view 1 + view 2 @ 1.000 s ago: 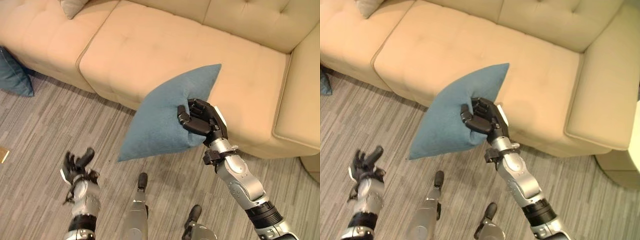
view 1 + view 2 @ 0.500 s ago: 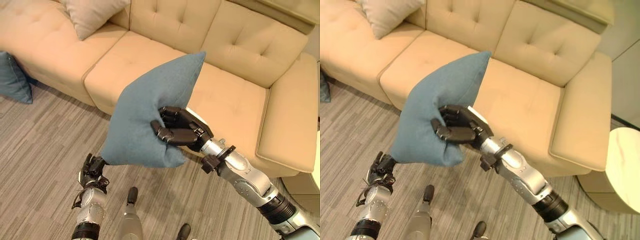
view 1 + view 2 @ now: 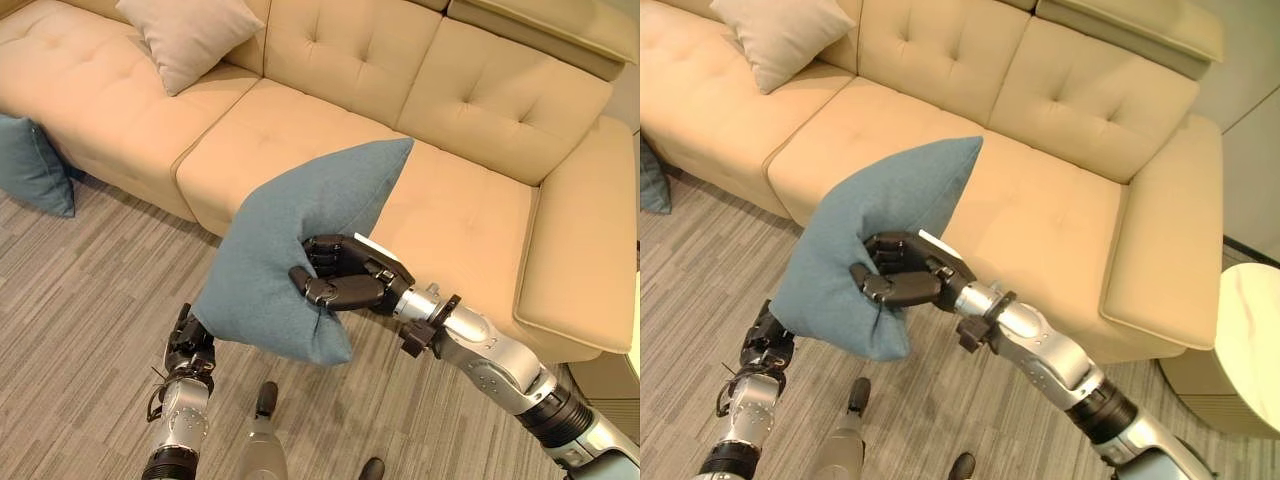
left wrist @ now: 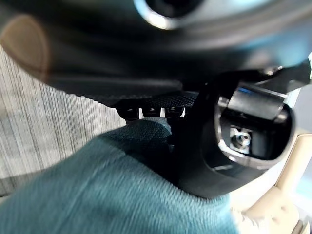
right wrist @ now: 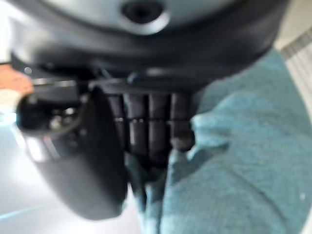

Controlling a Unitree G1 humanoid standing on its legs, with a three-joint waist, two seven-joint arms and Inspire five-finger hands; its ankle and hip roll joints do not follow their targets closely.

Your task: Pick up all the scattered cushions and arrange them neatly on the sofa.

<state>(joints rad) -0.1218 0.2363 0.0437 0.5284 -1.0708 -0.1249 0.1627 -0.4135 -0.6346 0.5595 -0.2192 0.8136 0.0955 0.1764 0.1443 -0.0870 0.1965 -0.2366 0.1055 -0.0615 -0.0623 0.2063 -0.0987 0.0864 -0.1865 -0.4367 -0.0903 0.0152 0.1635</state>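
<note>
The right arm reaches in from the near right, its right hand curled tight into the edge of a blue cushion, fabric bunched between fingers and thumb. The cushion hangs in the air before the sofa. The left hand is raised at the cushion's lower corner; how far its fingers are bent cannot be told. A beige cushion lies on the far left seat, another blue cushion leans below.

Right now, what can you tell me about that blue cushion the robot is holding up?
The teal-blue cushion is a square, plump pillow of woven-looking fabric, held in the air before the sofa, one corner pointing up. The right hand pinches its edge, bunching the cloth. The left hand touches its lowest corner from beneath.
</note>
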